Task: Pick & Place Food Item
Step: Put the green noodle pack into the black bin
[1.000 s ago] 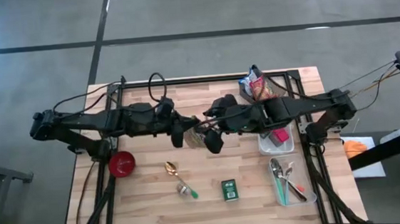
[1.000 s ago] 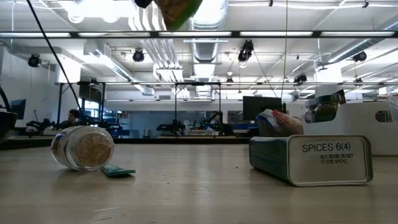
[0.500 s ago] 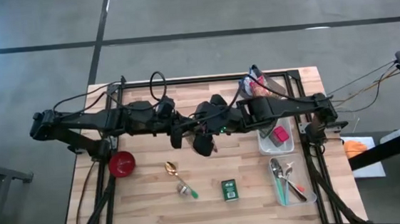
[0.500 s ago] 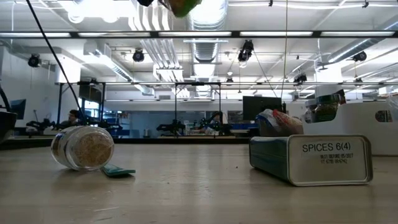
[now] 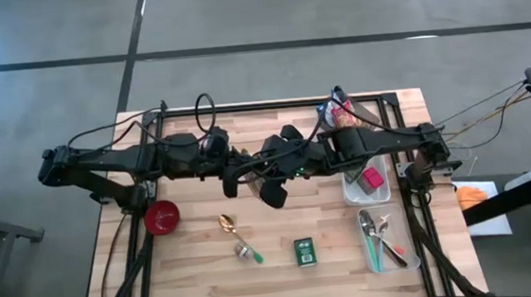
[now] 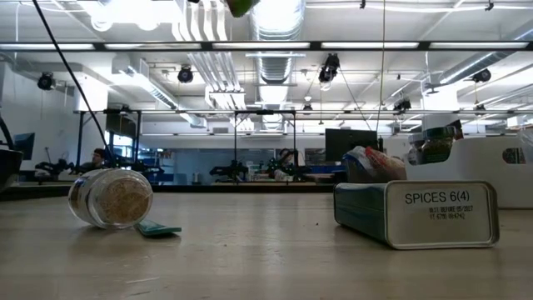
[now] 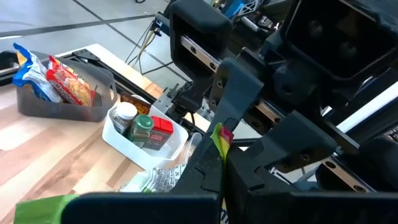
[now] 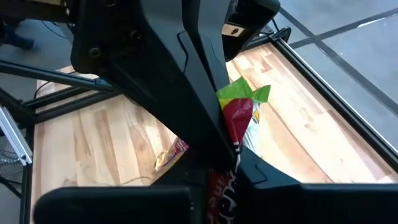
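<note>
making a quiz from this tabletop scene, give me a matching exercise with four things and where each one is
Things
1. red bowl
2. gold spoon
3. green tin
4. snack packet

Places
A. held up between the two grippers, above the table's middle
B. on the wood at the table's left side
C. front centre of the table
D. on the table between the bowl and the tin

Pairs: 1-B, 2-D, 3-C, 4-A

A red bowl (image 5: 162, 216) sits near the table's left edge. A gold spoon (image 5: 228, 224) and a small green box (image 5: 304, 251) lie toward the front, with a clear tray of cutlery (image 5: 383, 239) at the right. A spice tin (image 6: 416, 214) and a tipped jar (image 6: 111, 198) rest on the wood.
</note>
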